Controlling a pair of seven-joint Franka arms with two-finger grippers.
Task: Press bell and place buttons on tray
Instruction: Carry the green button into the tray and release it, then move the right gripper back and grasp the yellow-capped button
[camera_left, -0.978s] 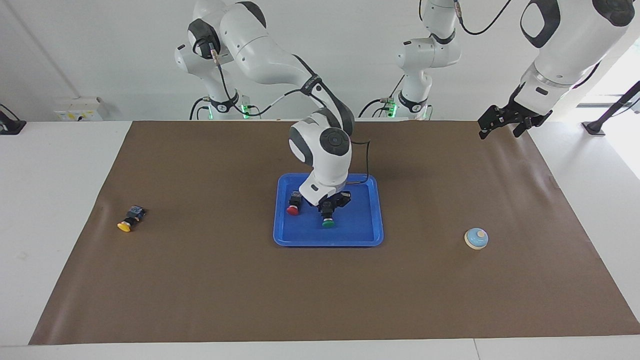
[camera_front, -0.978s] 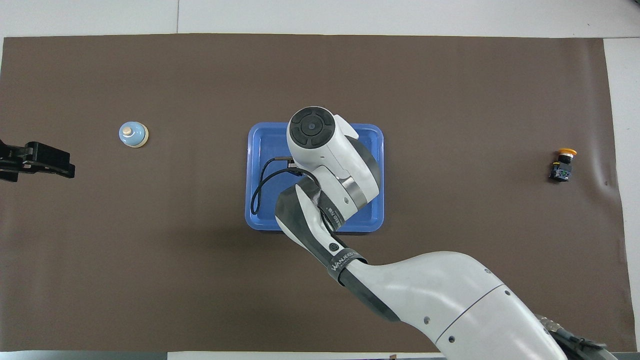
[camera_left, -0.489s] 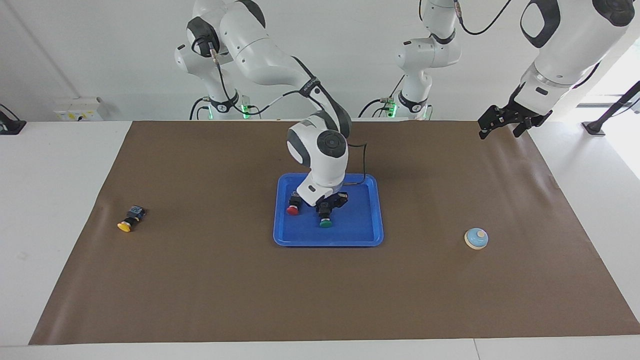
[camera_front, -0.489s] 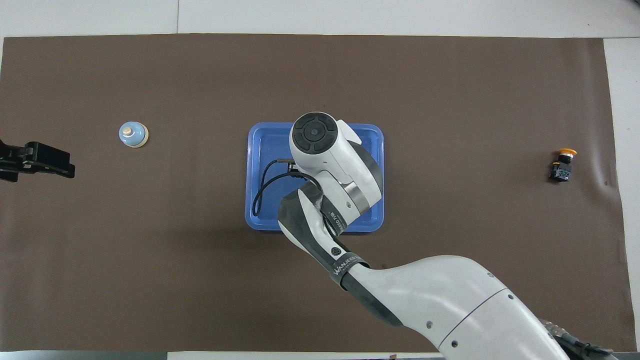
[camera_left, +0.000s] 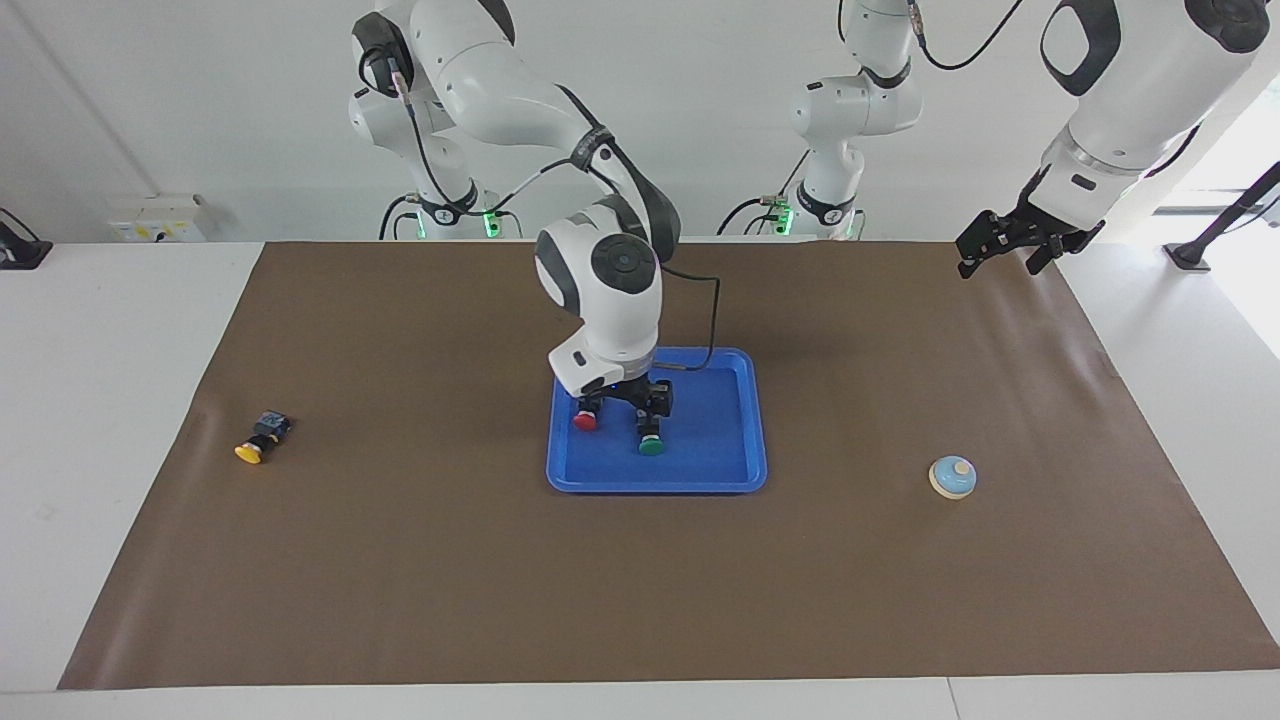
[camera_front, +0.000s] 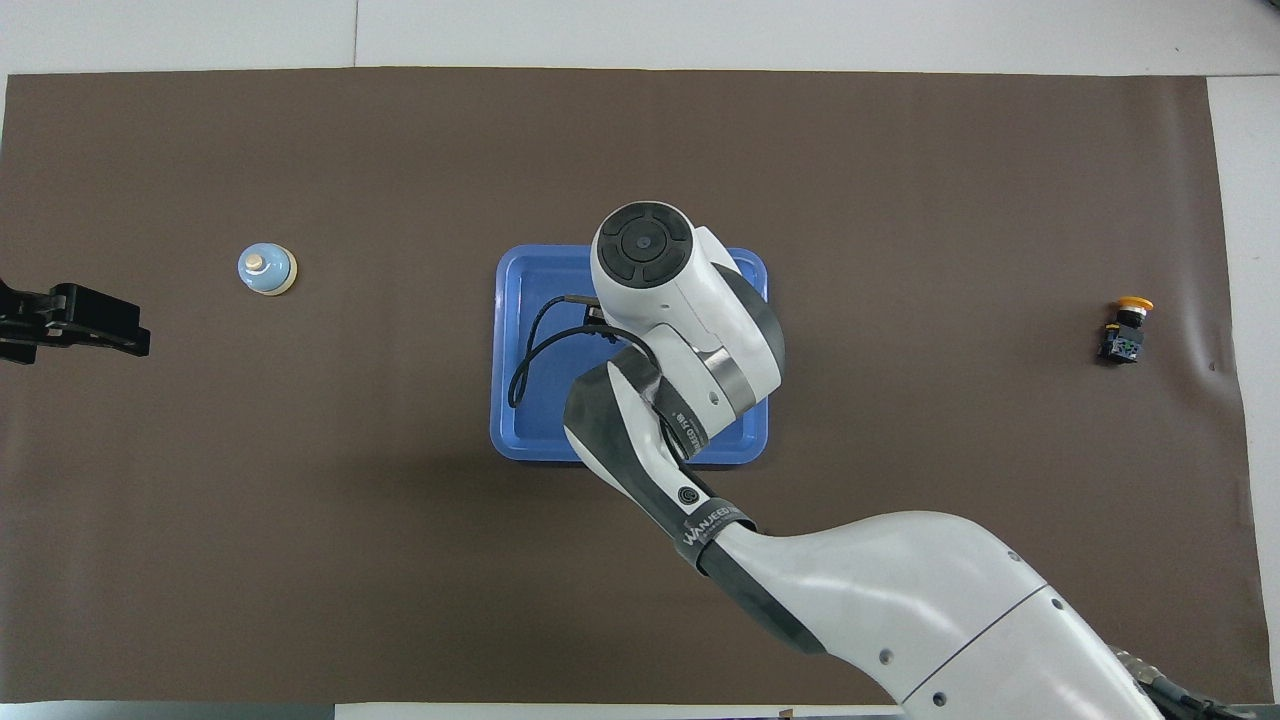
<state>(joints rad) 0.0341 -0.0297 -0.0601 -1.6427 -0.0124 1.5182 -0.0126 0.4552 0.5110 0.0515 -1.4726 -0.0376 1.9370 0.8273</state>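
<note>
The blue tray (camera_left: 712, 445) lies mid-mat; in the overhead view the tray (camera_front: 516, 286) is largely covered by the right arm. A red button (camera_left: 586, 420) and a green button (camera_left: 651, 445) lie on it side by side. My right gripper (camera_left: 624, 400) hangs open just above them, holding nothing; the overhead view hides it under the wrist. The yellow button (camera_left: 251, 452) lies on the mat toward the right arm's end, also in the overhead view (camera_front: 1126, 325). The bell (camera_left: 952, 477) stands toward the left arm's end, also in the overhead view (camera_front: 266, 270). My left gripper (camera_left: 1008, 250) waits open in the air.
A brown mat (camera_left: 420, 560) covers the table. A black cable (camera_front: 528, 350) loops from the right wrist over the tray. The left gripper (camera_front: 72, 322) sits over the mat's edge at the left arm's end, nearer to the robots than the bell.
My right gripper has let go of the green button, which now lies on the tray beside the red one. The gripper has risen and shifted toward the right arm's end. The left arm has not moved.
</note>
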